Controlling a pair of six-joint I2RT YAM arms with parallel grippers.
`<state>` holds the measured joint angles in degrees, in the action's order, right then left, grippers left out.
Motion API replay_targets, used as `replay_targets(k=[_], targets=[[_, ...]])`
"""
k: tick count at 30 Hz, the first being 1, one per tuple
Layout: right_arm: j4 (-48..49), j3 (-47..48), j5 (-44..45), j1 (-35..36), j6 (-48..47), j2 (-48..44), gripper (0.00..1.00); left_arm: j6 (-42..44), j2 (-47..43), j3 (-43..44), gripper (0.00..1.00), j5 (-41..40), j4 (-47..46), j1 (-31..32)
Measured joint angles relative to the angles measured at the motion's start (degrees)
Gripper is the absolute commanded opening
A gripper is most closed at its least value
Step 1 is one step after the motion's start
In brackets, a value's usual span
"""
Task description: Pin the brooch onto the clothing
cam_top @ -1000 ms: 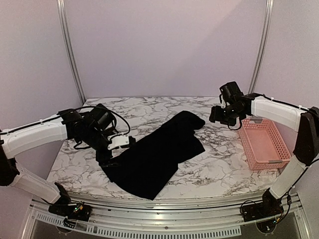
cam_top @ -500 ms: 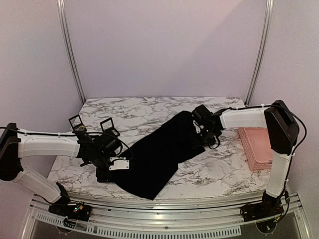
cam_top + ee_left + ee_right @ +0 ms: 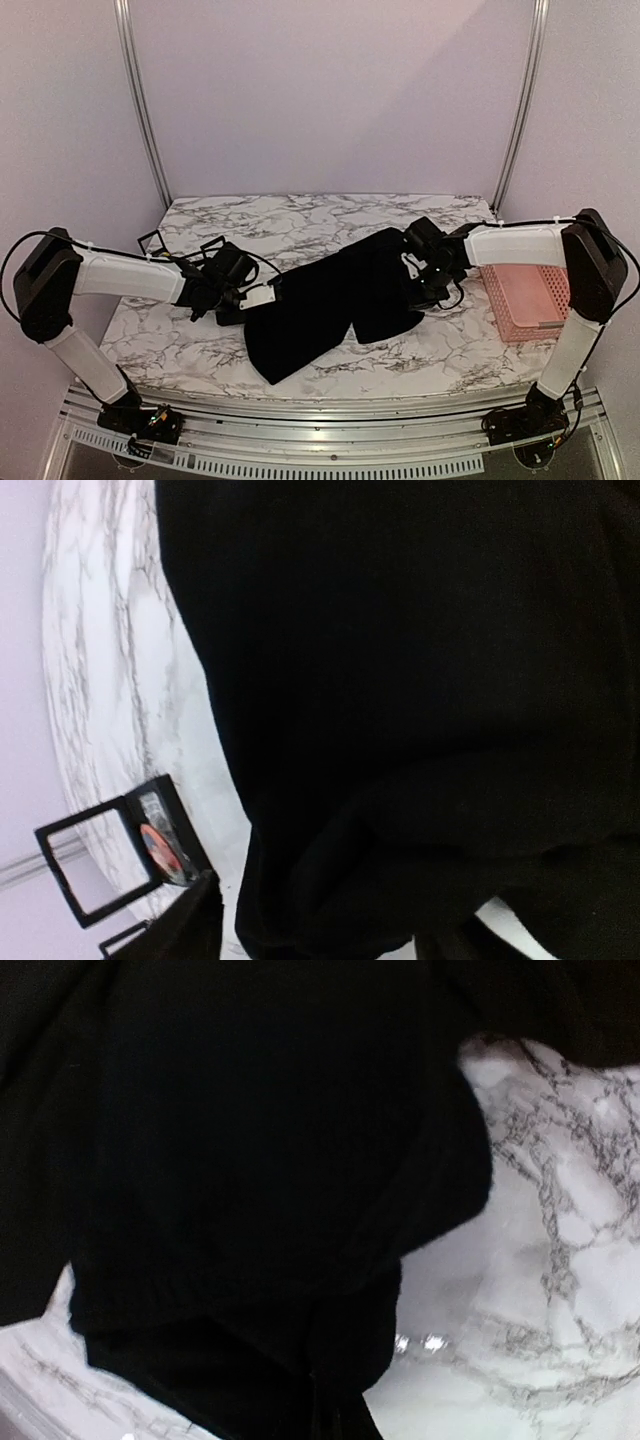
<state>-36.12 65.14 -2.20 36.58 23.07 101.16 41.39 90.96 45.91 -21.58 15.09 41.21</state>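
Top external view: the crumpled black fabric T-shirt lies across the white marble-patterned table, strung between my grippers, I judge for spreading flat. My right gripper is clenched on its right edge. My left gripper meets the left edge, and I cannot tell its grip. Beside the shirt, a small black open case holds an orange round piece, likely the brooch.

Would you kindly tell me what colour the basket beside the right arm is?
The basket is pink; it shows best in the top external view.
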Motion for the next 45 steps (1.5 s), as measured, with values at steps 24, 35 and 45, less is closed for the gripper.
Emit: replay_targets(k=[24,35,45], targets=[[-0.39,6.88,-15.63,-0.15,10.49,-21.81,0.0,0.22,-0.9,4.55,0.33,22.12,22.18,15.45],[-4.28,8.17,-10.21,-4.7,11.37,-23.45,0.0,-2.14,-3.39,8.37,0.0,23.89,25.4,7.87],[-11.47,15.96,-4.92,-7.13,11.28,-37.24,0.0,-7.43,-14.56,32.02,0.0,29.27,36.94,-5.7]])
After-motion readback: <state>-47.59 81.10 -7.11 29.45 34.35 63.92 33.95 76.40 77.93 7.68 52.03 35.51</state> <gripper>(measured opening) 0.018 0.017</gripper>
